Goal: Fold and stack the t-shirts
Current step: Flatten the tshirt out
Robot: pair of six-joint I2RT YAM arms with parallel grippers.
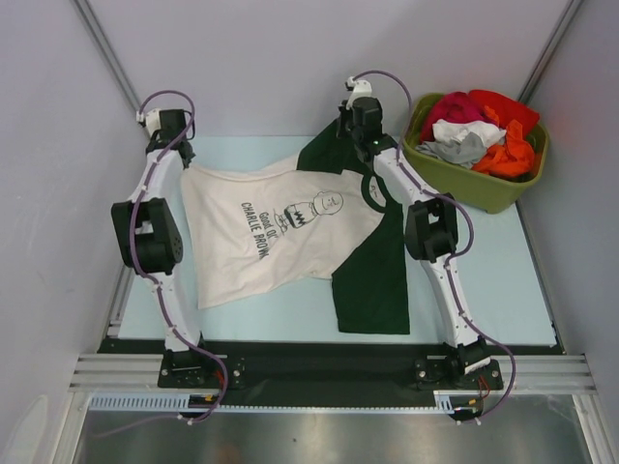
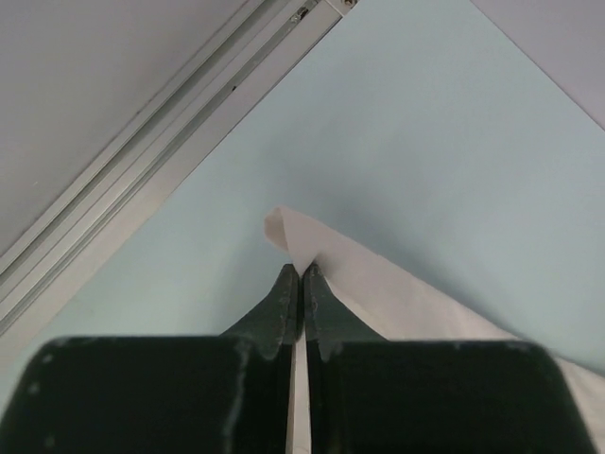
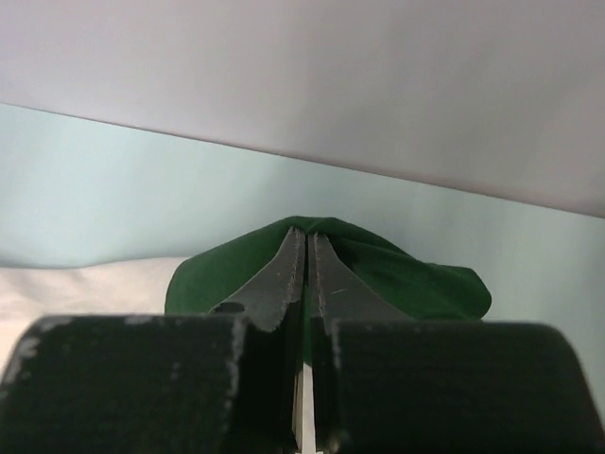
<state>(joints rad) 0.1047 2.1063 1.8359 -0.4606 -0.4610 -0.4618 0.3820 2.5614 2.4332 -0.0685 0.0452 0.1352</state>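
Observation:
A cream-white t-shirt (image 1: 276,227) with black lettering and dark green sleeves (image 1: 372,280) lies spread across the pale blue table, its hem toward the left. My left gripper (image 1: 177,155) is shut on the cream hem corner at the far left; in the left wrist view the cream cloth corner (image 2: 288,230) sticks out past the pinched fingertips (image 2: 285,288). My right gripper (image 1: 366,143) is shut on the dark green sleeve at the far middle; the right wrist view shows green fabric (image 3: 397,270) bunched around the closed fingers (image 3: 288,270).
An olive-green tub (image 1: 476,179) holding several red, orange, white and grey garments stands at the far right. Grey walls close in on three sides, with a metal rail (image 2: 142,180) along the left table edge. A black strip with the arm bases runs along the near edge.

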